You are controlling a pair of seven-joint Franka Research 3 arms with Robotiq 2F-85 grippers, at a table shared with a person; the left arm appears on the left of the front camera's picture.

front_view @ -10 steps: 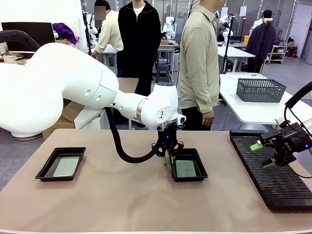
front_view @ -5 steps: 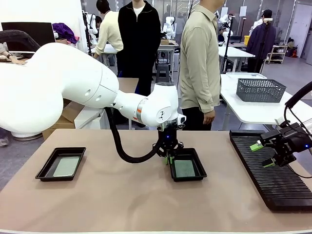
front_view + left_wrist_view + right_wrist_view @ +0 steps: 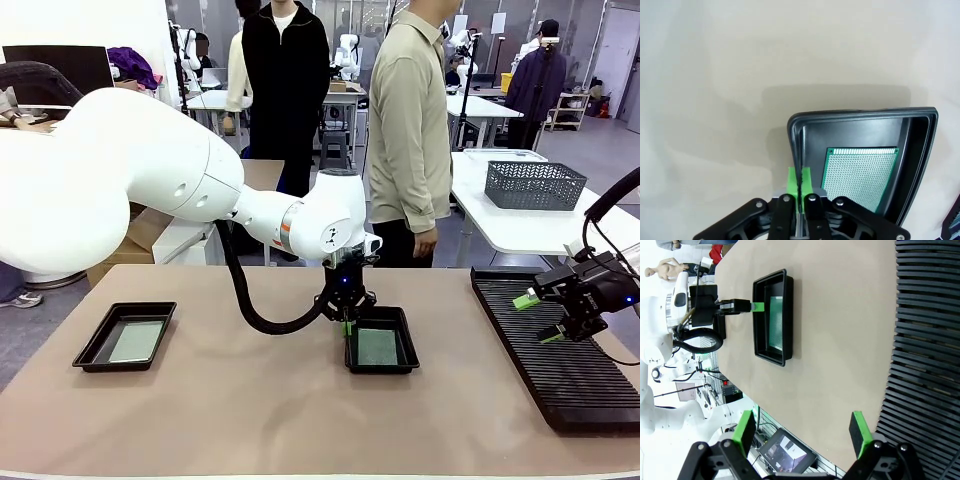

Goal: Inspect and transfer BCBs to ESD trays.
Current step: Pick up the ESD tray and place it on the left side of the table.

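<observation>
You have a plain tan desk (image 3: 250,420) with two glossy black trays on it. The middle tray (image 3: 382,340) holds a green board (image 3: 860,175) covered in a fine grid of pale dots, with a thin darker green border; the left tray (image 3: 125,336) holds a paler, grey-green board (image 3: 136,341). Your left tool (image 3: 799,181) is black with bright green pads, on a white arm with an orange band near the wrist. Your right tool (image 3: 802,432) shows the same black with green pads. The long rack (image 3: 560,360) is black and ribbed in fine parallel lines. Farther back, a grey mesh basket (image 3: 534,184) sits on a white table.
</observation>
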